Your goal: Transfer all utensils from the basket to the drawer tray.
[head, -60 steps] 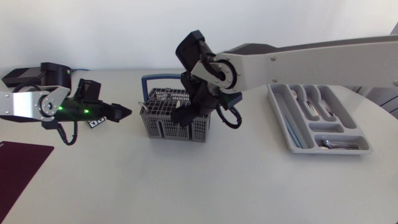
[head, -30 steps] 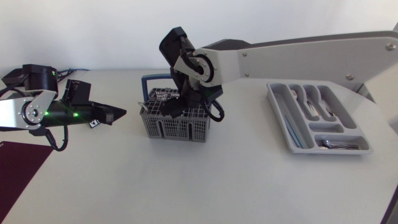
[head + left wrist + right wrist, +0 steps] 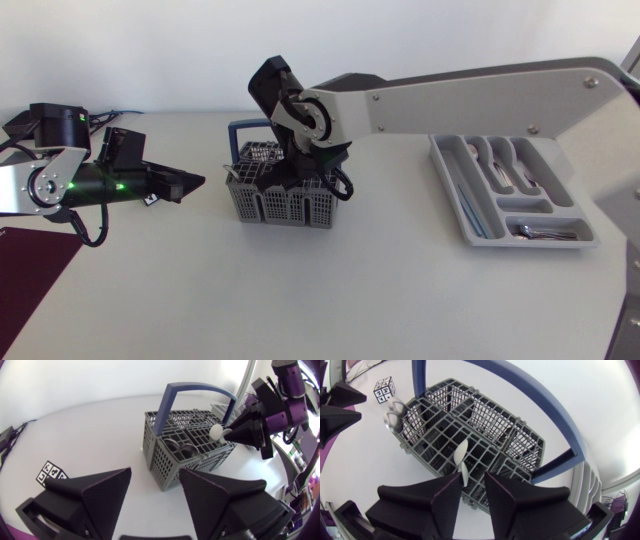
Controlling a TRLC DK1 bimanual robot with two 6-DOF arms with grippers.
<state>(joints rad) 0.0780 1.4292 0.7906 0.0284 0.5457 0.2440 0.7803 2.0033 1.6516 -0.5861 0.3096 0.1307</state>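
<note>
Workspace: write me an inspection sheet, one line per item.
Surface: white table.
Job's things: grey basket with a blue handle, a spoon standing in it; tray at the right holds cutlery.
Clutter: dark red mat at the left corner; marker cube by the left arm.
Grippers: left gripper open, facing the basket; right gripper open over the basket, a white handle between its fingers.
Cables: black cable loops under the left arm.
Surroundings: a cluttered room beyond the table.

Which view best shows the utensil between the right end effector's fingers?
The right wrist view: the pale utensil handle stands up out of the basket between the right end effector's open fingers. The left wrist view shows only what looks like its rounded tip. In the head view the right arm hides it.
</note>
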